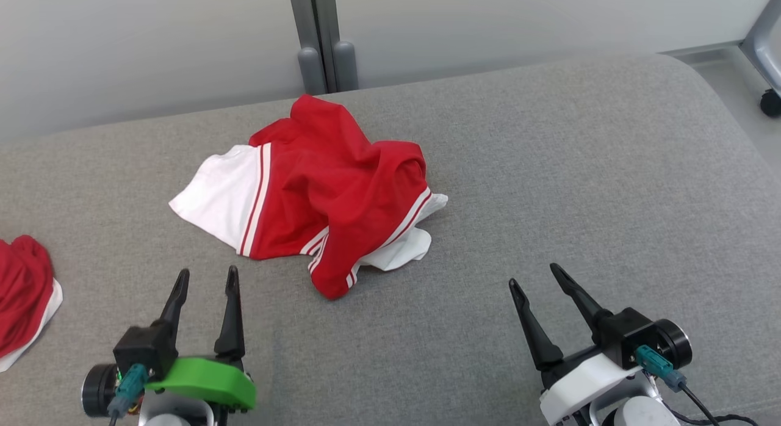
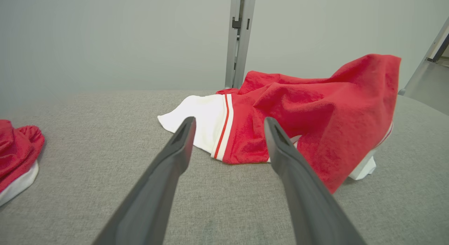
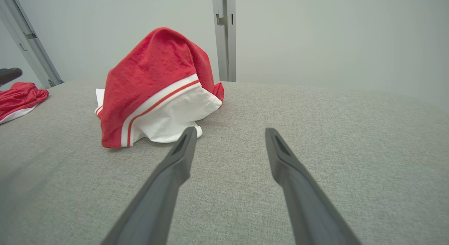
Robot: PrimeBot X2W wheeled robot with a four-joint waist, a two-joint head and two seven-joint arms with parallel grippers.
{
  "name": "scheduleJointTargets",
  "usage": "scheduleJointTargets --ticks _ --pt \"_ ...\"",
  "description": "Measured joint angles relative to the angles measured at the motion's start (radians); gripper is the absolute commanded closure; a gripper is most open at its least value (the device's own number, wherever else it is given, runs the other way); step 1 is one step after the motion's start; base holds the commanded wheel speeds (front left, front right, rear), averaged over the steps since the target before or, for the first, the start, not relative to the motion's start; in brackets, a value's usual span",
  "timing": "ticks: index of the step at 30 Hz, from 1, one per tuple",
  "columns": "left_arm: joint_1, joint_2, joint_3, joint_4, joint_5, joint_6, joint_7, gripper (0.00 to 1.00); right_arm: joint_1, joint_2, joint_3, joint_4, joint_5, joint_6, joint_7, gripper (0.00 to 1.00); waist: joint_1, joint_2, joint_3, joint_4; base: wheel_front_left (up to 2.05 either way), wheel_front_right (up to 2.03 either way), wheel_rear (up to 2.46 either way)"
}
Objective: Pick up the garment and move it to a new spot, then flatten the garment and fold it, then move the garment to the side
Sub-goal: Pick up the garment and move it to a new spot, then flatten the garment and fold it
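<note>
You had the crumpled red-and-white garment (image 1: 317,194) at the middle of the grey cushion (image 1: 549,169), your left gripper (image 1: 207,271) over the cushion's near part, jaws spread and empty, your right gripper (image 1: 533,274) likewise, another red cloth (image 1: 21,285) at the cushion's left side.

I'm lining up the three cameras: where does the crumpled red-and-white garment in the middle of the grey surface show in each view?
Head view: garment, centre, slightly left.
Left wrist view: garment, right of centre.
Right wrist view: garment, left of centre, upper half.
Shared landmark: the grey post behind the garment.
</note>
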Motion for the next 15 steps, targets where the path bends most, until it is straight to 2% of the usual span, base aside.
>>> scheduleJointTargets --ticks 7,15 --pt "0.128 -0.027 0.066 -0.064 0.034 -0.004 0.000 0.00 0.040 0.000 -0.013 0.012 0.002 0.000 0.000 0.00 0.0000 0.0000 -0.042 0.025 0.00 0.00 0.00" --pt "0.141 -0.034 0.041 -0.078 0.038 -0.005 0.000 0.00 0.043 0.000 -0.017 0.028 -0.002 0.000 0.000 0.00 0.0000 0.0000 -0.029 0.049 0.00 0.00 0.00"
